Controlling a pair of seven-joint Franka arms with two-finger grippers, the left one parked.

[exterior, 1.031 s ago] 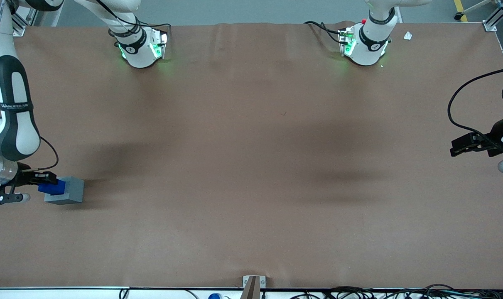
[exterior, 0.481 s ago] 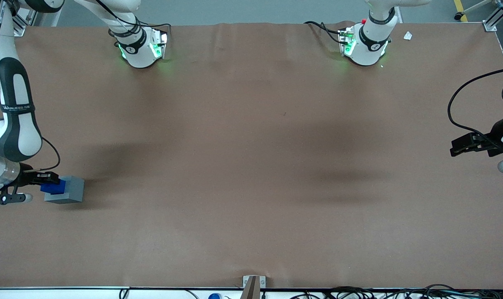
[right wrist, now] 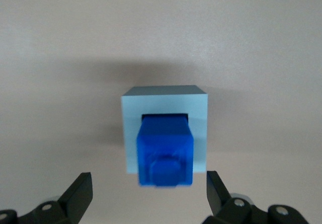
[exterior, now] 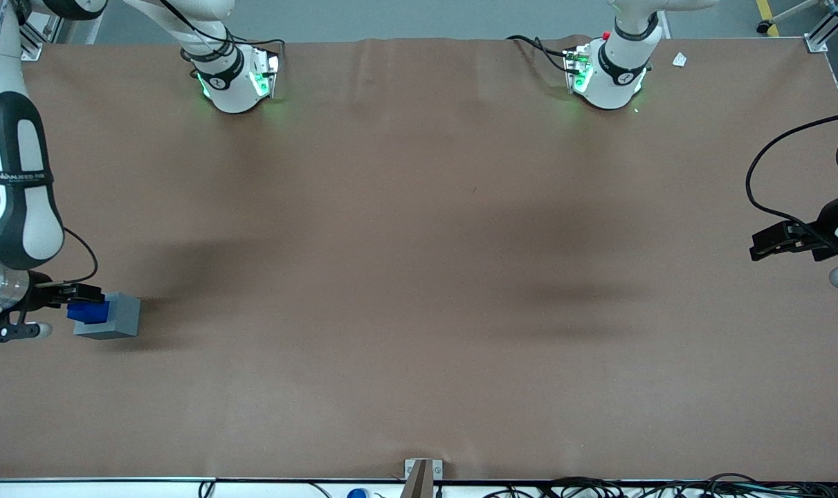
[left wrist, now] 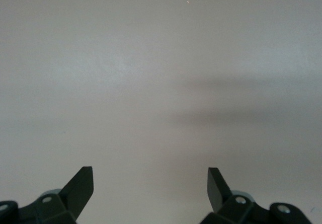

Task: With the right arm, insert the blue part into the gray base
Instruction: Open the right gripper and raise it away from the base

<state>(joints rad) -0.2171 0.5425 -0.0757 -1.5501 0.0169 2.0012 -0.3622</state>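
The blue part sits in the gray base's recess at the working arm's end of the brown tabletop. The end effector hovers above it, released, fingers spread clear of both.

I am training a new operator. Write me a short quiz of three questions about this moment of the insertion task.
1. True or false: the blue part lies flat on the table, apart from the gray base.
2. Where is the gripper?
A. Over the middle of the table.
B. At the working arm's end of the table, with a finger on each side of the blue part.
C. At the parked arm's end of the table.
3. Fill in: the gripper's fingers are ____ and do not touch the blue part.

Key:
1. False. The blue part stands in the recess on top of the gray base.
2. B.
3. Open.
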